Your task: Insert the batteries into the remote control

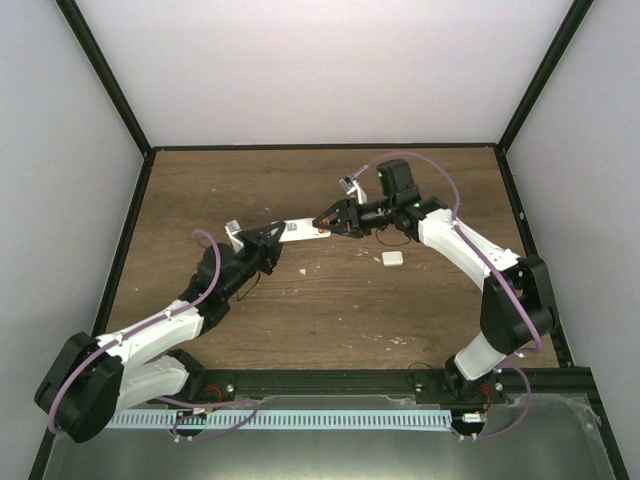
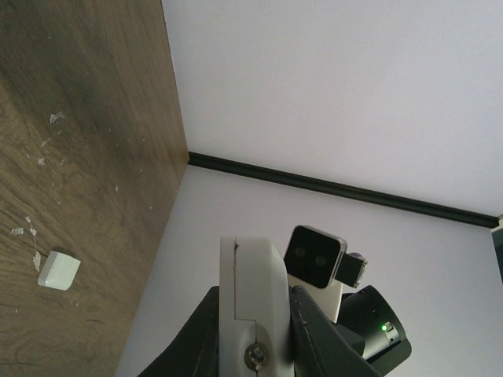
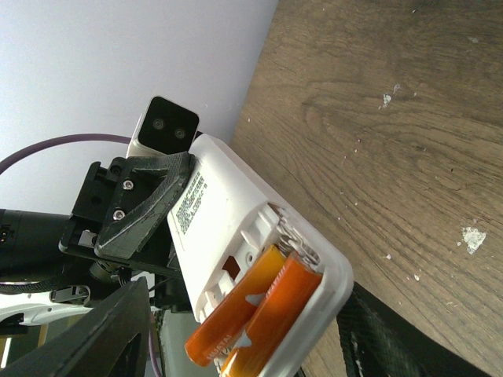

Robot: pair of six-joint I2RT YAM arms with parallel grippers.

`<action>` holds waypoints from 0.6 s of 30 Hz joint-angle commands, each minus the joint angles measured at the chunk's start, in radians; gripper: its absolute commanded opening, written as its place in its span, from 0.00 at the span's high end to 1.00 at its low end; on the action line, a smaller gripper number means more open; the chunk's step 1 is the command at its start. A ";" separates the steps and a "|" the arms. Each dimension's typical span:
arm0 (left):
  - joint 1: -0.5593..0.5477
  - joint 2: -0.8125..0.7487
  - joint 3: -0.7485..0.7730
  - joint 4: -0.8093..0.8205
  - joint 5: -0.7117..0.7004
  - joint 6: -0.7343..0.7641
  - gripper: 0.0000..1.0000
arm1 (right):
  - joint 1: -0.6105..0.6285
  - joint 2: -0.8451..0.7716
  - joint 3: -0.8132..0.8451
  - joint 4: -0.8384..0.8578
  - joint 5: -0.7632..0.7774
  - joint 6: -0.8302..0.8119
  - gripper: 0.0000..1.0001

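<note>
The white remote control (image 1: 298,230) is held in the air over the table's middle, back side up. My left gripper (image 1: 268,240) is shut on its left end; in the left wrist view the remote (image 2: 253,283) sits edge-on between the dark fingers (image 2: 318,338). In the right wrist view the remote (image 3: 212,204) has its battery bay open, with two orange batteries (image 3: 267,302) lying side by side in it. The left battery's near end sticks out past the bay. My right gripper (image 1: 328,220) is open, its fingers (image 3: 110,330) standing either side of the battery end.
A small white battery cover (image 1: 392,259) lies on the wooden table right of centre, also in the left wrist view (image 2: 59,271). White walls with black frame rails (image 1: 320,147) enclose the table.
</note>
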 commanded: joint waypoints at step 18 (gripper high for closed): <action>-0.001 0.004 0.010 0.080 0.007 -0.043 1.00 | 0.011 0.013 0.030 0.012 -0.022 -0.004 0.51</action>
